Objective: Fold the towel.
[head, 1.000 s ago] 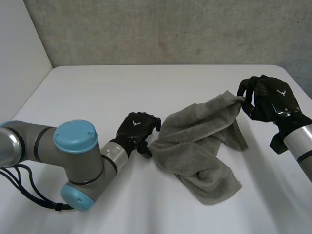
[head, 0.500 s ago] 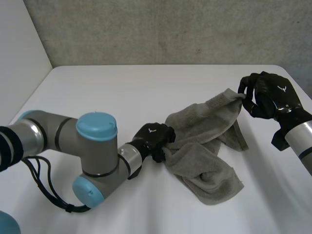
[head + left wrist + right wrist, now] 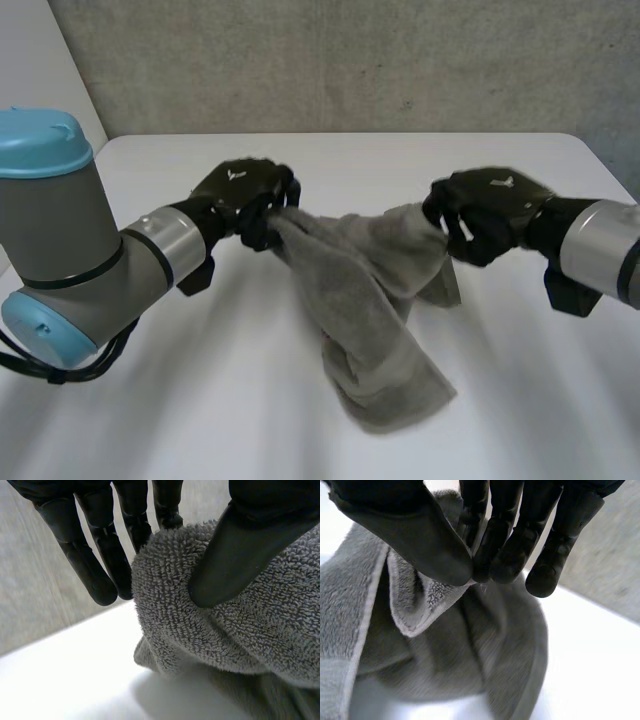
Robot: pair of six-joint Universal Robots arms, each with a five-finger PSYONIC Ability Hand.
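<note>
towel (image 3: 372, 300): grey terry, hangs slack between both hands, lower end seemingly on the white table (image 3: 150, 400) | left hand (image 3: 238, 192): thumb pinches a thick fold | right hand (image 3: 488, 212): thumb and fingers pinch a hemmed edge | handling: soft, light, droopy; likely best gripped at corners

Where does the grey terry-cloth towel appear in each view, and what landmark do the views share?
Head view: grey terry-cloth towel strung between left hand and right hand, drooping toward the white table.
Left wrist view: bunched under the left hand's thumb, beside its fingers.
Right wrist view: hemmed edge pinched at the right hand's fingertips.
Shared landmark: the white table beneath.
</note>
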